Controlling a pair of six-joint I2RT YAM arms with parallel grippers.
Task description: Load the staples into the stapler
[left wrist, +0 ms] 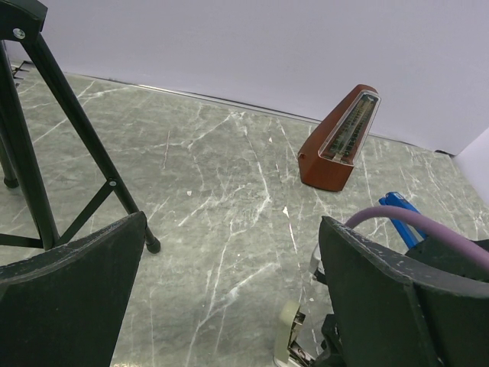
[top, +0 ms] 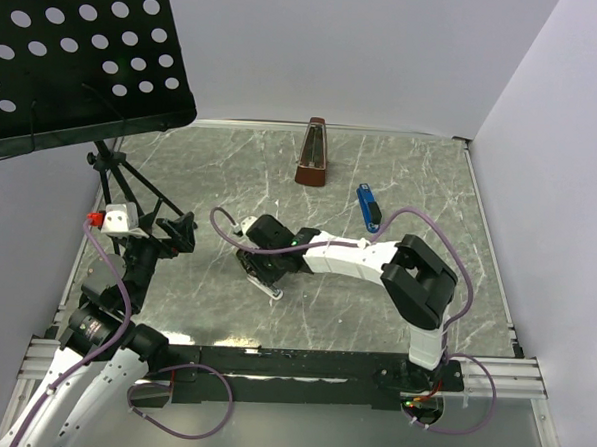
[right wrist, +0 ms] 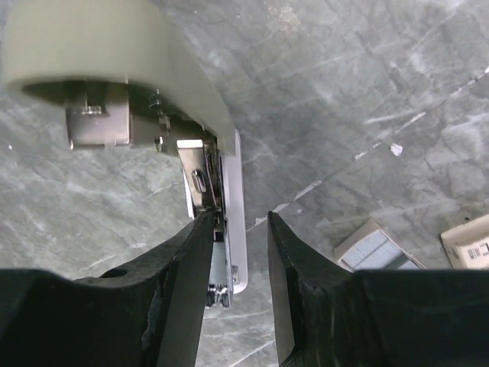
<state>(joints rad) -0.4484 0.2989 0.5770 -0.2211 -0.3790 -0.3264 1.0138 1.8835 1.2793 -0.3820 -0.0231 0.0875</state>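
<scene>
Left fingers [left wrist: 233,229] are spread as wide as they go, gripping nothing, with only air between them. The music stand [left wrist: 46,138] has its legs off to their left. Over to the right fingers [right wrist: 238,218]: half-open, astride the opened stapler [right wrist: 114,46], one touching its metal rail, the other just clear. The staples [right wrist: 374,248] lie on the worktop just right of those fingers.

The surface [top: 420,190] is grey-green marble veined with white. The metronome [top: 313,154] is reddish-brown; the blue stapler [top: 367,207] has a black end. The music stand [top: 83,129] is black, dotted with round holes. The cable [left wrist: 412,219] is mauve. The open stapler [right wrist: 114,53] is pale cream over silvery metal. The staples [right wrist: 374,248] are bluish-grey in a whitish box.
</scene>
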